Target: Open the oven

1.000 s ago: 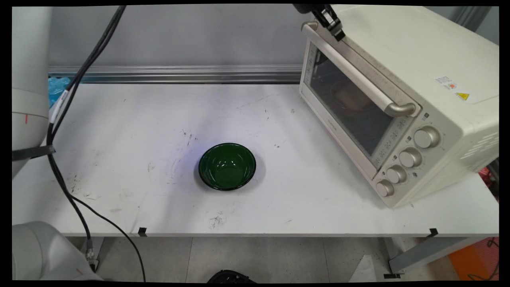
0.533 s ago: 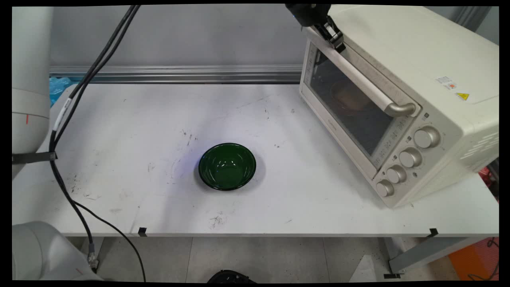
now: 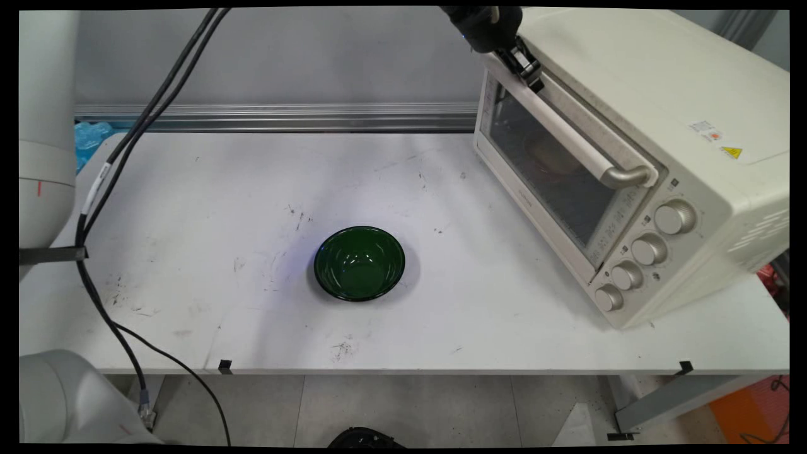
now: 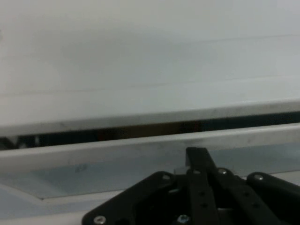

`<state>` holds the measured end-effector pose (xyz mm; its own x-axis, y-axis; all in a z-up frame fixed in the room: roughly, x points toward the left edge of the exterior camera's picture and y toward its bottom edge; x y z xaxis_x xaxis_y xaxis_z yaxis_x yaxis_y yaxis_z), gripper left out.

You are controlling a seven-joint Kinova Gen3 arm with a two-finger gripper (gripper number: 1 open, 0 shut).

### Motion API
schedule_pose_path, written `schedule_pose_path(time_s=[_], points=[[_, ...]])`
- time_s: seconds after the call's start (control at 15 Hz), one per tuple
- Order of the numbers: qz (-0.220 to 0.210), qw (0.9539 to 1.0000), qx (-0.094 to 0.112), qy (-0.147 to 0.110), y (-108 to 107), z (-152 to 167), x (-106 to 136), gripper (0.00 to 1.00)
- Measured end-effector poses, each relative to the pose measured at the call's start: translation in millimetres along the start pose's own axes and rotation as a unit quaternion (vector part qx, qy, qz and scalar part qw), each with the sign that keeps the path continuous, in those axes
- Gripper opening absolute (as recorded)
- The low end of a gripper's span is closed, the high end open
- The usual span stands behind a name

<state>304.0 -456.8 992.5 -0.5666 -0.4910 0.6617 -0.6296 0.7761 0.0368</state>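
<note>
My black gripper (image 3: 528,68) sits at the top far corner of the cream toaster oven (image 3: 668,88), its fingers pressed together against the far end of the door handle (image 3: 570,129). The glass door (image 3: 555,176) is tipped slightly out at the top. In the hand view, the gripper (image 4: 198,157) is shut, with its tip against the pale bar of the door's upper edge (image 4: 117,147). A thin dark gap (image 4: 140,131) shows between that edge and the oven body. A brownish thing (image 3: 553,151) is dimly visible behind the glass.
A dark green bowl (image 3: 359,263) stands empty near the middle of the white table (image 3: 189,208). Several knobs (image 3: 674,217) line the oven's near right side. Black cables (image 3: 107,183) hang down at the left. A metal rail (image 3: 277,116) runs along the table's back.
The gripper has come down and slightly left along the oven's top corner. The door has tilted a little outward, and its handle sits lower and farther left than before.
</note>
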Motion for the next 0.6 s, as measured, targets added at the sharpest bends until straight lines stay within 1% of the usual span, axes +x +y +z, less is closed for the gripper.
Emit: schedule_pose_path(time_s=[0.6], points=[[-0.005,0.9997,-0.004,-0.023,8,-19,-17,0.00]])
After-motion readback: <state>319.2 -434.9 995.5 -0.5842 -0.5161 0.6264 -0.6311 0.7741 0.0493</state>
